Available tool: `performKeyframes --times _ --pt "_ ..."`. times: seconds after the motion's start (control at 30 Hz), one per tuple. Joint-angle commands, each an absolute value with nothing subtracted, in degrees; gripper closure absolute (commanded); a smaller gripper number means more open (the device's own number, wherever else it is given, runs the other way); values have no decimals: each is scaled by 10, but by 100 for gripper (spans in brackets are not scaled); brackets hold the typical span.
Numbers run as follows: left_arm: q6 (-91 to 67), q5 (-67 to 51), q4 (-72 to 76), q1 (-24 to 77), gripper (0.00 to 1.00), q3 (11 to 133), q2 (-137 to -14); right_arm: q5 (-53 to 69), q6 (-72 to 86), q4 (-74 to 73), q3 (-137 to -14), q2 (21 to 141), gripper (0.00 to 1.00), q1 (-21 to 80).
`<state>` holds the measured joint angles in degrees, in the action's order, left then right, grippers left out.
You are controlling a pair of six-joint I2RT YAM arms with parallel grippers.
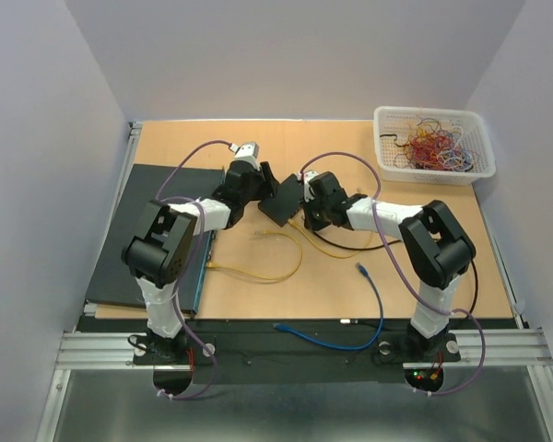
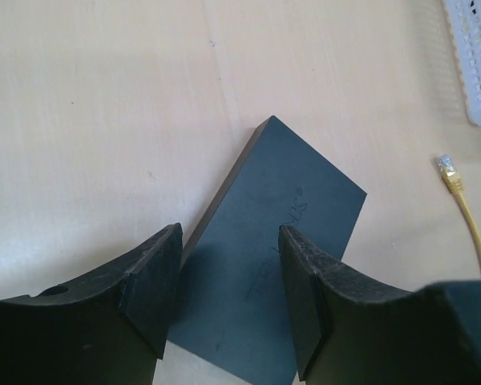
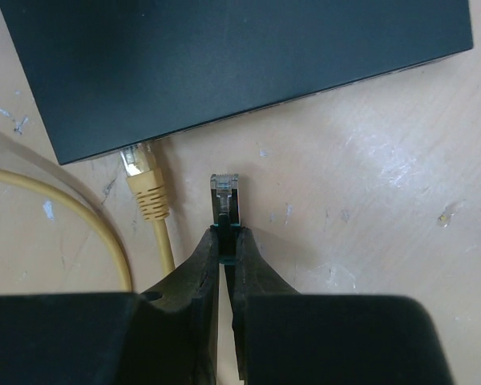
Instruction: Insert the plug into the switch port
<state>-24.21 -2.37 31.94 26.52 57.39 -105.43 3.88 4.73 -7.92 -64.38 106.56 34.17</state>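
A wooden table carries a white basket of coloured rubber bands at the far right. A black switch lies near the middle; the faint writing on its top cannot be read. The left tool hangs spread over the switch. The right tool is pressed together, pinching a black plug just short of the switch's side. To its left, a yellow cable's plug meets that side.
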Motion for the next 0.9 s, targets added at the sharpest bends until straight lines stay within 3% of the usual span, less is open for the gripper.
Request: performKeyframes --times 0.0,0.87 --pt "-226 -40 387 264 39 605 -1068 53 44 -76 -664 1078 100 341" --pt "-190 -154 441 264 43 625 -1161 8 56 -103 -746 1145 99 334"
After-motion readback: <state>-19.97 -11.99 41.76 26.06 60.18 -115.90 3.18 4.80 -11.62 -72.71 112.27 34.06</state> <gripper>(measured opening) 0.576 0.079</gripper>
